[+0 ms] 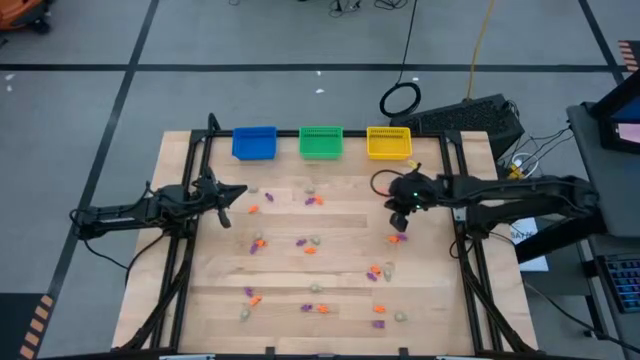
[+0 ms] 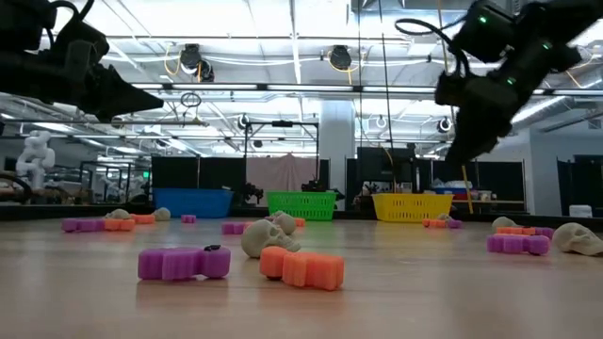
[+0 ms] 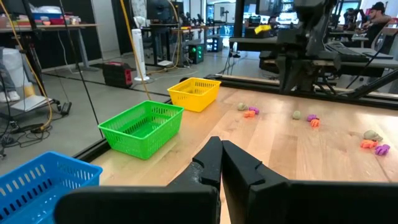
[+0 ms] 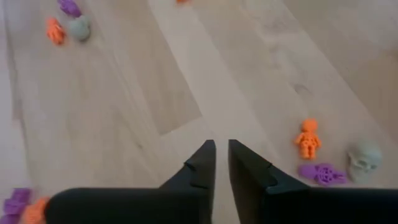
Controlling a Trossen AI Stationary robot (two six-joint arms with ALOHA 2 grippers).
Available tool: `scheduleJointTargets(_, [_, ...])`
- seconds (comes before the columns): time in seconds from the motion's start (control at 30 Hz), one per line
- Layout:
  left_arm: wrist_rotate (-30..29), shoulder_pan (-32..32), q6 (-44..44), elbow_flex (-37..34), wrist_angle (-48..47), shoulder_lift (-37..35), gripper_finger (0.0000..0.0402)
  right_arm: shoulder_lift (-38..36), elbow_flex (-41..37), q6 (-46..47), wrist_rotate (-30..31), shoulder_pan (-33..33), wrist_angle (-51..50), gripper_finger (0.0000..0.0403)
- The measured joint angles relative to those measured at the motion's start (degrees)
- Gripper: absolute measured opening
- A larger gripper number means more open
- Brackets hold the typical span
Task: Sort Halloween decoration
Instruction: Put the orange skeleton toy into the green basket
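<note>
Many tiny purple, orange and pale trinkets lie scattered on the wooden table (image 1: 430, 300). My right gripper (image 1: 400, 222) hangs above the table's right half, pointing down, shut and empty. An orange skeleton (image 4: 307, 138), a purple trinket (image 4: 323, 173) and a pale skull (image 4: 364, 159) lie on the wood beside it. My left gripper (image 1: 236, 192) is raised over the table's left edge, pointing level toward the right, shut and empty (image 3: 221, 148). In the low view both grippers are well above the table: the right gripper (image 2: 464, 149) and the left gripper (image 2: 151, 97).
A blue bin (image 1: 254, 142), a green bin (image 1: 321, 141) and a yellow bin (image 1: 389, 142) stand in a row along the table's far edge. More trinkets lie near the table's middle (image 1: 312, 244) and near its front edge (image 1: 318, 307). Dark frame rails run along both sides.
</note>
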Motion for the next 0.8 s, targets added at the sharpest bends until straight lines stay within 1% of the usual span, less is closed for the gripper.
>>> scheduleJointTargets(0.2, [0.0, 0.0, 0.0, 0.0, 0.0, 0.0, 0.0011, 7.3, 10.3, -0.5, 0.0, 1.5, -7.3, 0.0105])
scheduleJointTargets(0.33, [0.0, 0.0, 0.0, 0.0, 0.0, 0.0, 0.0011, 12.7, 14.7, -0.8, -0.1, 2.6, -6.9, 0.0151])
scheduleJointTargets(0.4, [0.0, 0.0, 0.0, 0.0, 0.0, 0.0, 0.0011, 16.0, 16.1, -0.8, -0.2, 3.0, -4.3, 0.0171])
scheduleJointTargets(0.53, [0.0, 0.0, 0.0, 0.0, 0.0, 0.0, 0.0011, 23.4, 17.1, 0.6, -0.5, 3.1, 5.8, 0.0197])
scheduleJointTargets(0.67, [0.0, 0.0, 0.0, 0.0, 0.0, 0.0, 0.0011, 30.7, 18.3, 4.3, -0.6, 3.3, 14.0, 0.0202])
scheduleJointTargets(0.8, [0.0, 0.0, 0.0, 0.0, 0.0, 0.0, 0.0011, 37.8, 20.0, 5.6, 1.7, 4.4, 22.0, 0.0200])
